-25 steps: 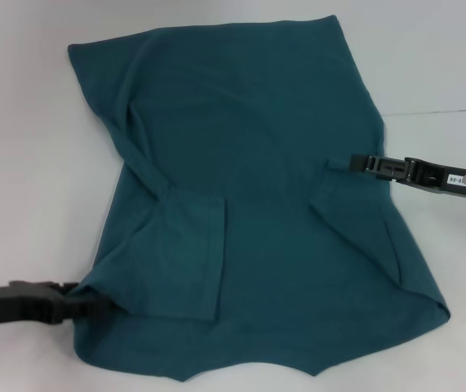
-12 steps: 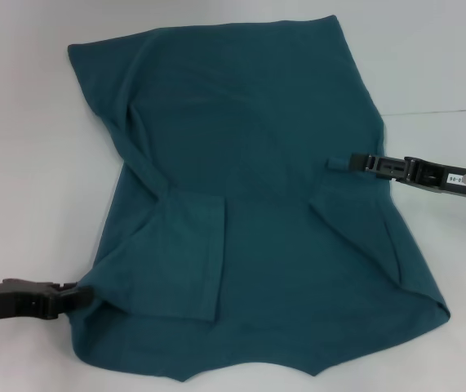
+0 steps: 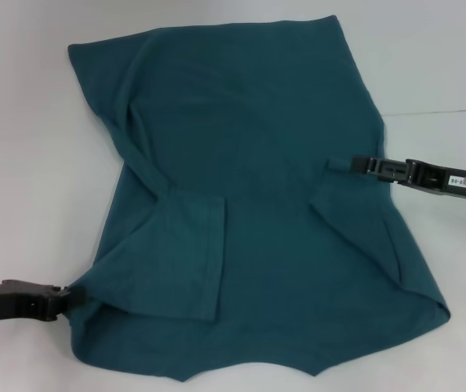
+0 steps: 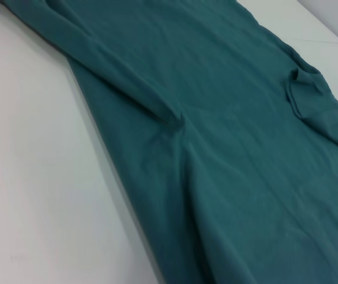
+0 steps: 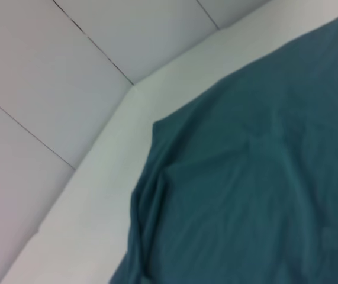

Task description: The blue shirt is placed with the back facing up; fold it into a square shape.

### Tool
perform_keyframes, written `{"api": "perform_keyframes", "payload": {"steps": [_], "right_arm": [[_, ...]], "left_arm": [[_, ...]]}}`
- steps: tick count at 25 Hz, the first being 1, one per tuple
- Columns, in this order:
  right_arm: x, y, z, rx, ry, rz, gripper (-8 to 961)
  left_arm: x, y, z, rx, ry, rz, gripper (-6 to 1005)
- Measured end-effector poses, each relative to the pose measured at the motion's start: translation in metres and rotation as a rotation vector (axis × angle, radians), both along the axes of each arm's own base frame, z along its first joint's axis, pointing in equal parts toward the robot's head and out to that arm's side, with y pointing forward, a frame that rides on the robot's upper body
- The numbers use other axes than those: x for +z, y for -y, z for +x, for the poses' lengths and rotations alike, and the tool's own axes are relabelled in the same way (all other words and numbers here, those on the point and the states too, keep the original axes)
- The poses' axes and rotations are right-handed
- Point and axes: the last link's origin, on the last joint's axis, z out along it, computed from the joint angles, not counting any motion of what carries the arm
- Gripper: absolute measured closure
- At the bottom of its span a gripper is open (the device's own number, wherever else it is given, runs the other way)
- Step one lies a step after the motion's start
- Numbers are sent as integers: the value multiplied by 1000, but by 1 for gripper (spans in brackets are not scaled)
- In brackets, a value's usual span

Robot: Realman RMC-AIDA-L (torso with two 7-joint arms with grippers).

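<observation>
I have the shirt spread plain side up over the white counter, filling most of the head view. Both sleeves are folded inward onto the body: one flap lies on my left half of the cloth, a slanted one on my right half. The far hem runs along the back of the counter, and the near edge dips into a notch at the front. A long crease runs down the left side from the far corner toward the folded sleeve.

My left pincer sits low at the shirt's near-left edge, its tip right against the fabric where the cloth bunches slightly — I cannot tell from here whether it is pinched on the cloth or merely touching. Its wrist camera shows only shirt and bare counter, with that same ridge of fabric running through the view and none of its own fingers.

My right pincer reaches in from the right side and lies over the shirt about midway along its right edge, just above the slanted sleeve fold. It is held above the cloth, gripping nothing. Its wrist view shows a shirt corner on the counter — beyond that, a tiled wall.
</observation>
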Motion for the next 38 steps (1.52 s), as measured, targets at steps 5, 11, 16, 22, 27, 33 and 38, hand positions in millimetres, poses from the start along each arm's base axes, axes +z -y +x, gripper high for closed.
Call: {"api": "perform_keyframes", "payload": {"steps": [5,11,16,22,27,33,38], "right_arm": [[6,3,13,-90,36,-69,23],[20,16,32,-189,37,-131,23],[24,30,45,-232,33,-150,23],[19,33,53,-261,62,-142,23],[7,29,50,-255,92,-148,23],[1,28,48,-252,119,-164,23],[2,28,48,-253,120,-165,23]], "left_arm": [[3,-1,4,-11,13,3,1000],[3,-3,8,-27,13,-2,1000],[4,-3,8,-25,13,-2,1000],[2,-3,8,-28,15,-4,1000],[2,-3,9,-29,16,-6,999],[1,-3,10,-29,18,-7,999],[1,-4,10,-30,18,-6,999]]}}
